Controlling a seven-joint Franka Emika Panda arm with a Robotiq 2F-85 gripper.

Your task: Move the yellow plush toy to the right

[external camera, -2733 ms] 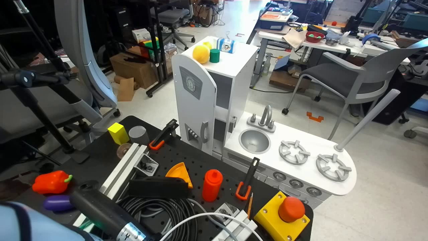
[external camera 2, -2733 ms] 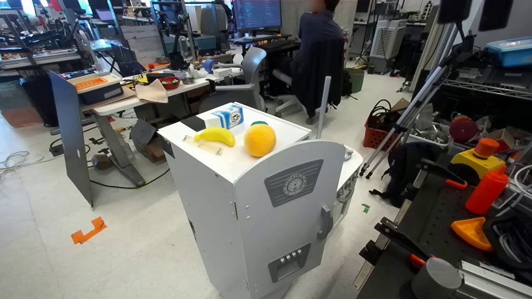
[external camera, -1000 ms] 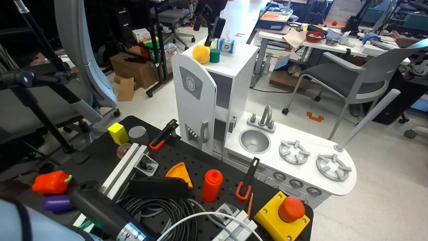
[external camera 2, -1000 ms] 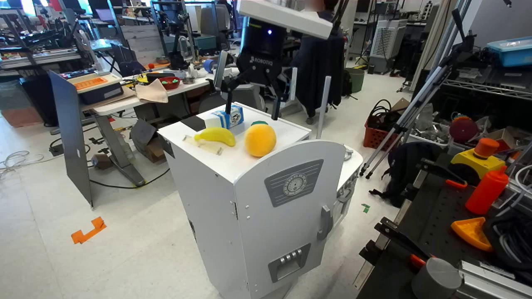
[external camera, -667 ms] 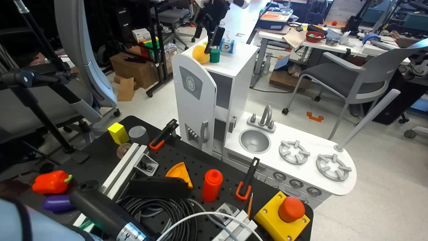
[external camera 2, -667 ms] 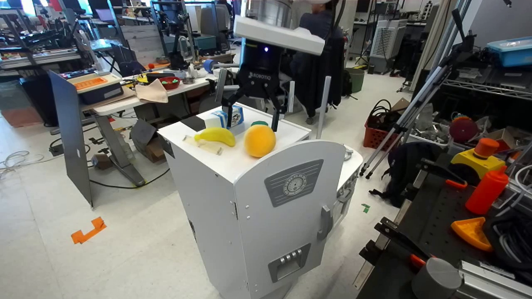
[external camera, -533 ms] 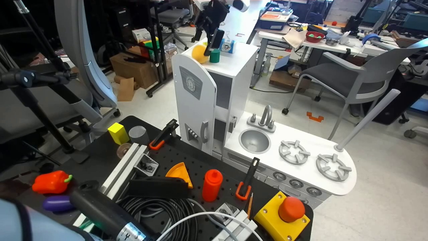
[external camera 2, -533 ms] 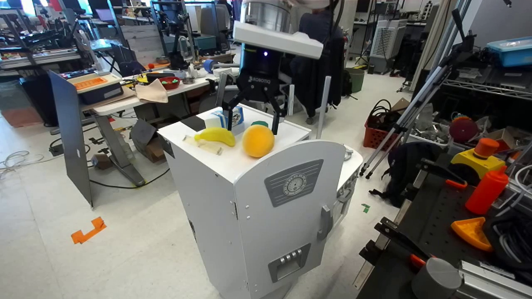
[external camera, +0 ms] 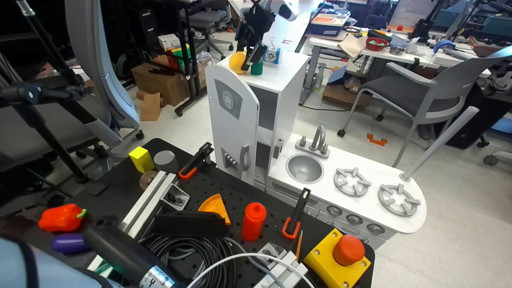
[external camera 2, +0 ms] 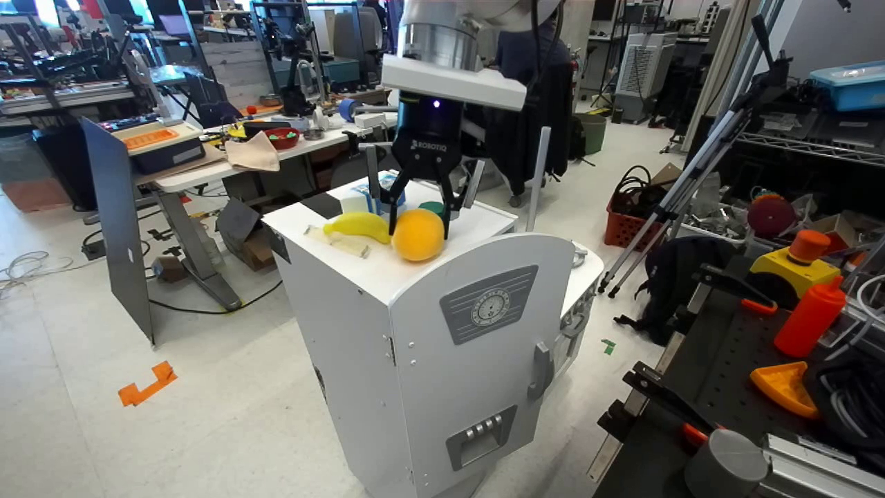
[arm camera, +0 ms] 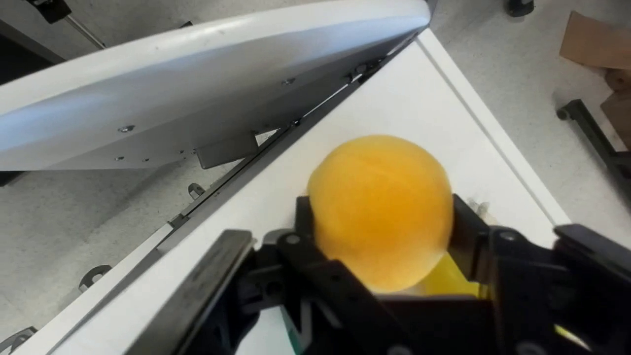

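Observation:
The yellow plush toy (external camera 2: 417, 236), a round yellow-orange ball, is on the white top of the toy kitchen's tall cabinet (external camera 2: 366, 277). It shows in both exterior views, partly behind a finger in an exterior view (external camera: 237, 62). My gripper (external camera 2: 420, 228) comes down from above with one finger on each side of the toy. In the wrist view the toy (arm camera: 382, 197) fills the space between the fingers (arm camera: 466, 231), and both press against it. The toy looks to rest on the cabinet top or very close to it; I cannot tell which.
A yellow banana (external camera 2: 358, 226) lies beside the toy. A green cylinder (external camera: 257, 67) and a blue and white carton (external camera: 273, 55) stand close behind the gripper. The raised rounded door (external camera 2: 491, 304) edges the top. The lower counter has a sink (external camera: 305, 169).
My gripper came into view, lowered over the toy, and its fingers closed in on both sides. The toy shifted slightly toward the banana.

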